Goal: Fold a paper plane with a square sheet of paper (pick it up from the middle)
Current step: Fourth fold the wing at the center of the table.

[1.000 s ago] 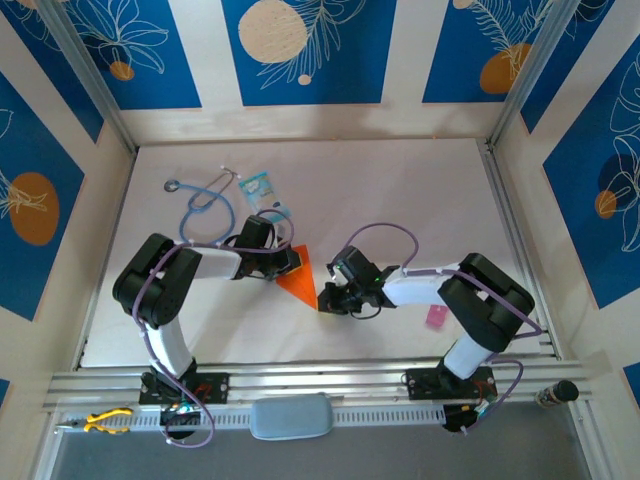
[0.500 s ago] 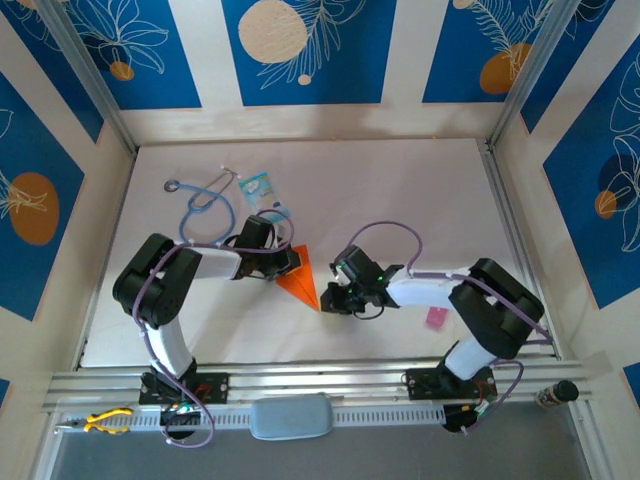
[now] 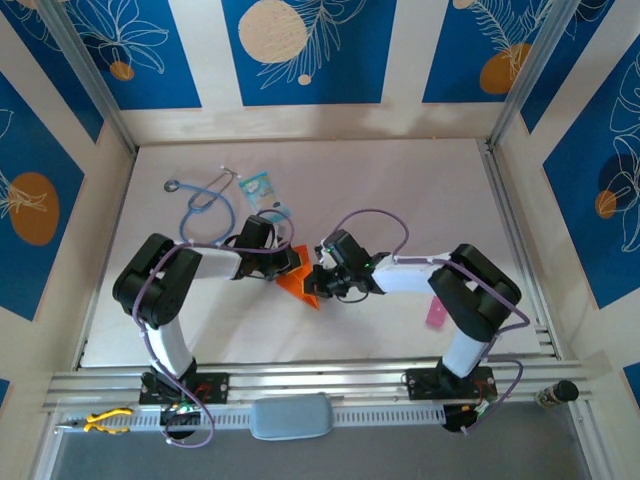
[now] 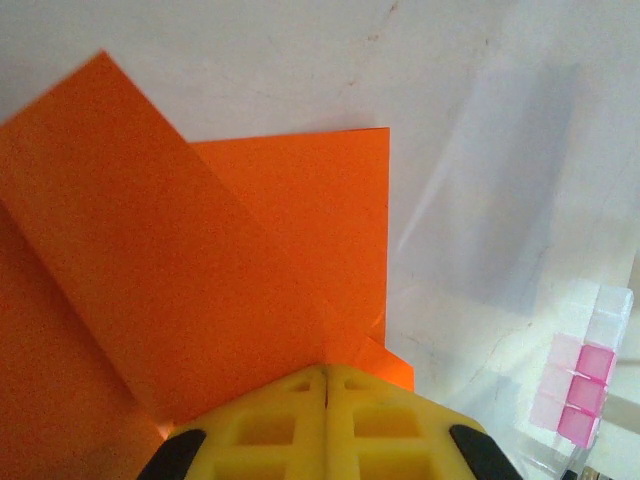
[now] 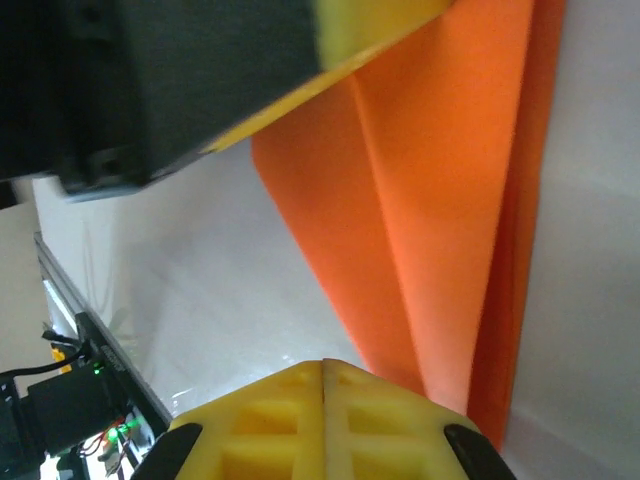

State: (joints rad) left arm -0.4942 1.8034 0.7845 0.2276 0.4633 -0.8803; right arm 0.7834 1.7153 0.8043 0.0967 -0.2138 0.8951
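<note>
Paper plane (image 3: 299, 284) points nearward; left end effector (image 4: 325, 383), right end effector (image 5: 322, 372) each pressed closed.

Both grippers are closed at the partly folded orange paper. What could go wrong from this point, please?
1. The left gripper and right gripper work very close together on the paper; they could bump into each other.
2. Both are shut with their tips at the paper's edges; opposite motions might tear or wrinkle it.
3. The folded layers do not line up exactly, so a further crease may come out crooked.
</note>
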